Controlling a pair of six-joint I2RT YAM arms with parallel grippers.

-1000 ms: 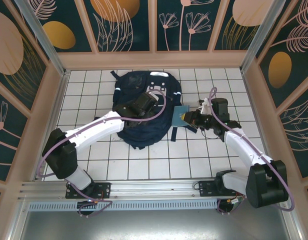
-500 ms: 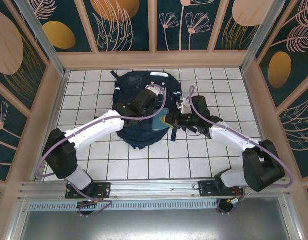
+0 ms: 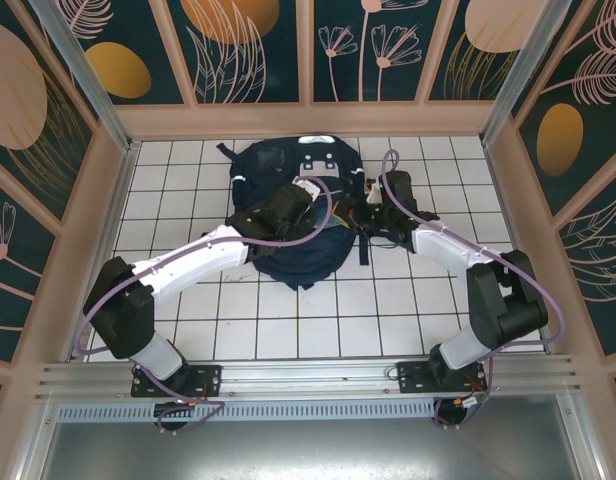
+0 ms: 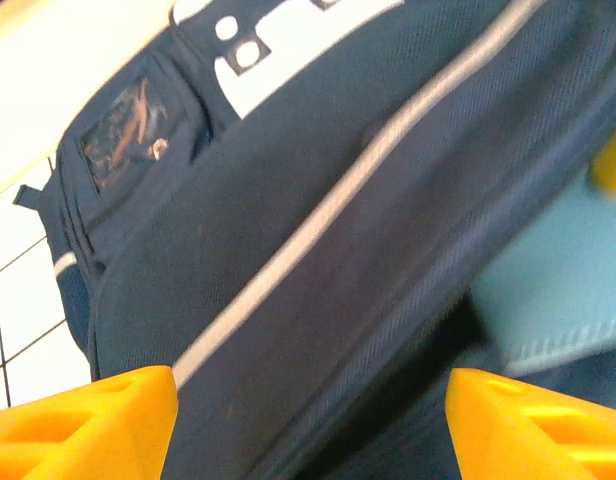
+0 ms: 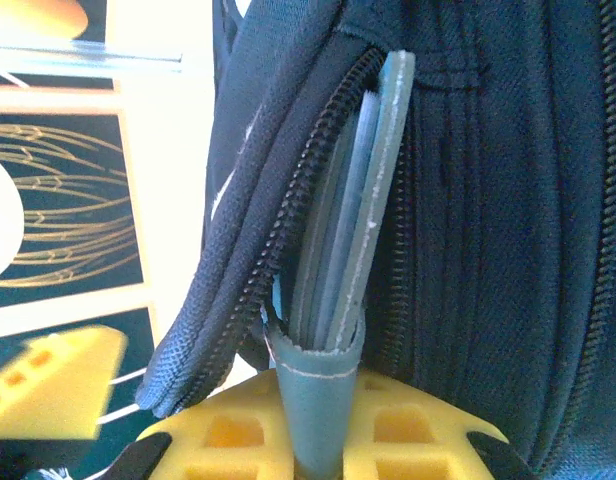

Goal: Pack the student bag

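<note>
The student bag (image 3: 263,165) carries no writing that can be read. In the left wrist view a small dark label (image 4: 123,135) on a pocket bears a brownish mark too blurred to make out, and beside it sits a grey-white patch (image 4: 288,60) with round holes. A thin white stripe (image 4: 358,180) runs slantwise across the navy cloth.

The bag lies flat in the far middle of the tiled table (image 3: 408,300). Its long axis runs from near to far, with the patched top towards the back wall.

The zip (image 5: 318,170) on its right side stands open, and a thin blue-grey book (image 5: 373,200) stands edge-on in the gap, partly inside. The right gripper (image 5: 318,430) is closed on the book's near edge, its yellow fingers pinching the cover. The left gripper (image 4: 313,420) hangs over the bag with its fingers wide apart, holding nothing.
</note>
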